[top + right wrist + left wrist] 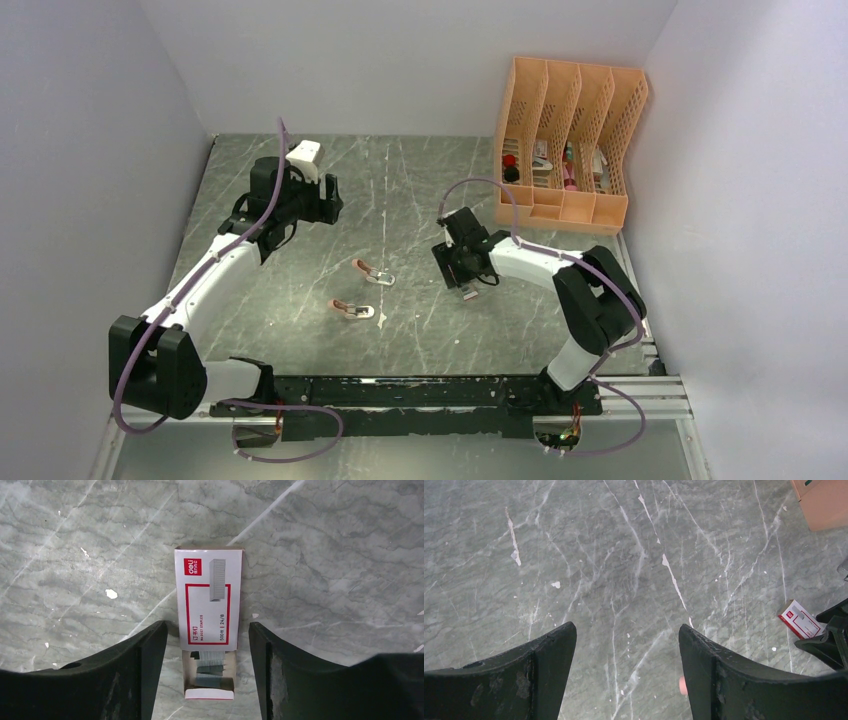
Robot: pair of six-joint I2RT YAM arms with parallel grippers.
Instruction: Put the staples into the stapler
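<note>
The red-and-white staple box (208, 597) lies flat on the marble table. Its inner tray is slid out toward me, and silvery staple strips (210, 667) show in it. My right gripper (207, 625) is open, hovering over the box with one finger on each side of its near end, apart from it. In the top view the right gripper (465, 272) is at mid-table over the box (470, 293). Two salmon-pink mini staplers (372, 272) (350, 309) lie to its left. My left gripper (328, 200) is open and empty above bare table (624, 627). The box shows far right in the left wrist view (800, 619).
An orange mesh desk organizer (570, 140) with small items stands at the back right; a corner of it shows in the left wrist view (824, 502). White walls close in the table on three sides. A pink bit (682, 685) peeks beside the left gripper's right finger.
</note>
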